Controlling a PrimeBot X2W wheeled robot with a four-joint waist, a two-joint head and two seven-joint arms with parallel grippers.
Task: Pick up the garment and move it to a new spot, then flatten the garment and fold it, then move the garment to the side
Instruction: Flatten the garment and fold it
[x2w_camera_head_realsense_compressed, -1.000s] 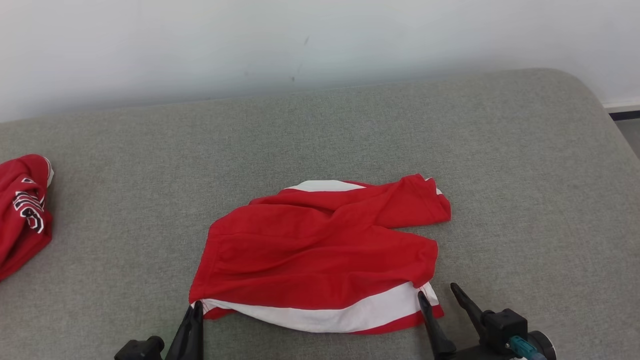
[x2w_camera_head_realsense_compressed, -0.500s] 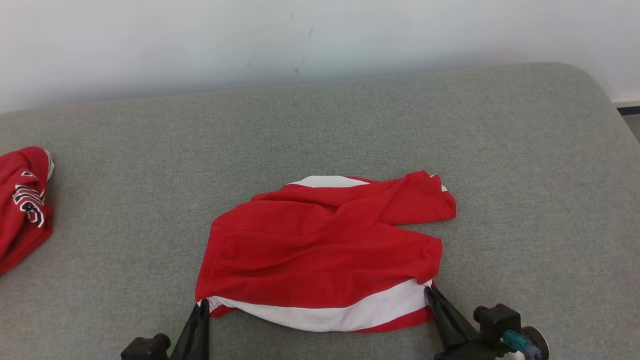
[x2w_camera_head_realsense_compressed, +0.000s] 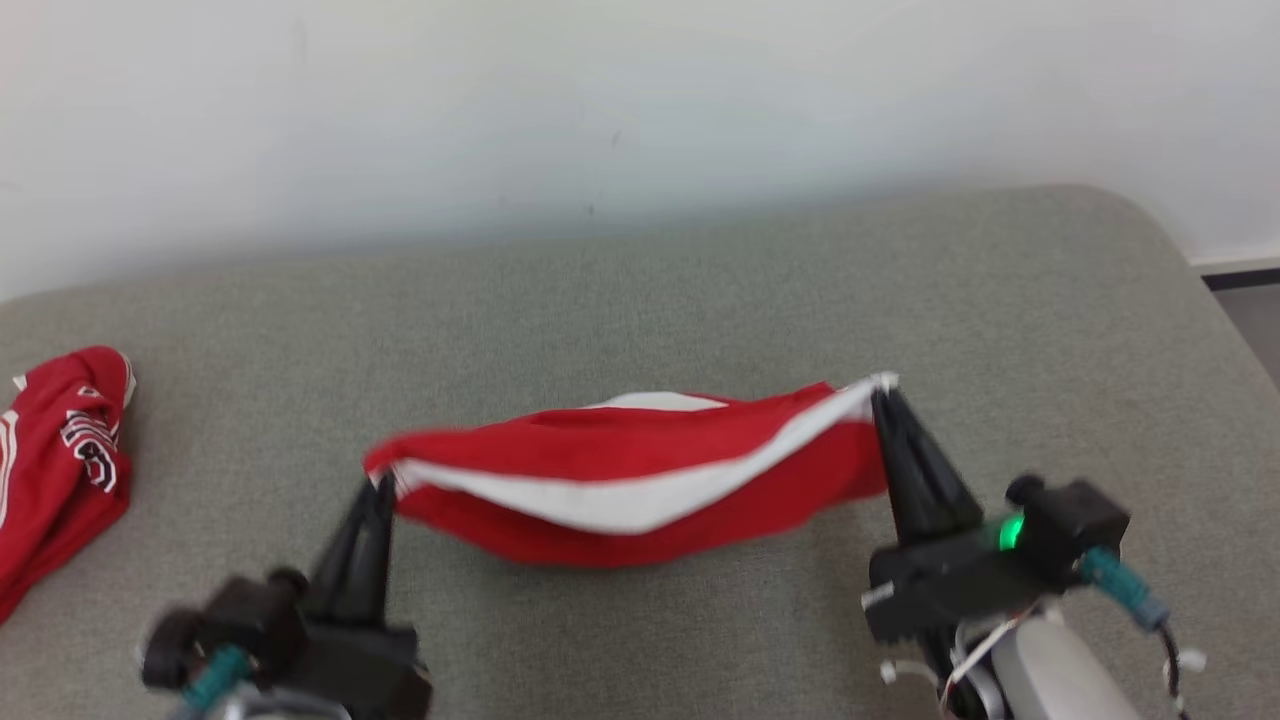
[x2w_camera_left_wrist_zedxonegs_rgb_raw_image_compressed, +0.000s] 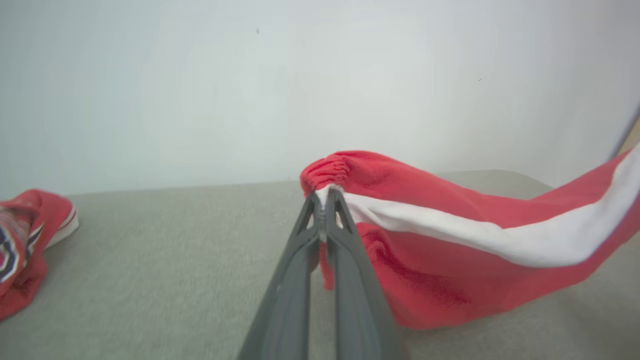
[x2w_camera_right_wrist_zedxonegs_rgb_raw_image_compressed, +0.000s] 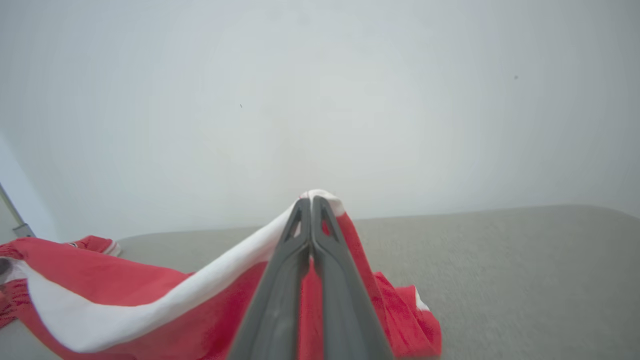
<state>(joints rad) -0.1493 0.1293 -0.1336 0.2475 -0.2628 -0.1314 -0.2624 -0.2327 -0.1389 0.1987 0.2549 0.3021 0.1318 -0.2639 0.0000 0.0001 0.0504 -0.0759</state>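
Note:
The garment (x2w_camera_head_realsense_compressed: 640, 485) is red with a white stripe and hangs stretched between my two grippers above the grey cushion (x2w_camera_head_realsense_compressed: 640, 300), its middle sagging. My left gripper (x2w_camera_head_realsense_compressed: 380, 485) is shut on its left corner, seen close up in the left wrist view as the left gripper (x2w_camera_left_wrist_zedxonegs_rgb_raw_image_compressed: 324, 197) pinching the gathered waistband of the garment (x2w_camera_left_wrist_zedxonegs_rgb_raw_image_compressed: 450, 260). My right gripper (x2w_camera_head_realsense_compressed: 882, 390) is shut on the right corner, held higher; in the right wrist view the right gripper (x2w_camera_right_wrist_zedxonegs_rgb_raw_image_compressed: 311, 200) clamps the white-edged tip of the garment (x2w_camera_right_wrist_zedxonegs_rgb_raw_image_compressed: 150, 310).
A second red garment (x2w_camera_head_realsense_compressed: 60, 460) with white and black lettering lies crumpled at the cushion's left edge. A pale wall (x2w_camera_head_realsense_compressed: 640, 100) runs behind the cushion. The cushion's rounded right corner (x2w_camera_head_realsense_compressed: 1150, 220) drops to the floor.
My right gripper shut on the garment's right corner. Both grippers then lifted their corners off the cushion and forward, so the garment now hangs between them. The head camera has shifted too.

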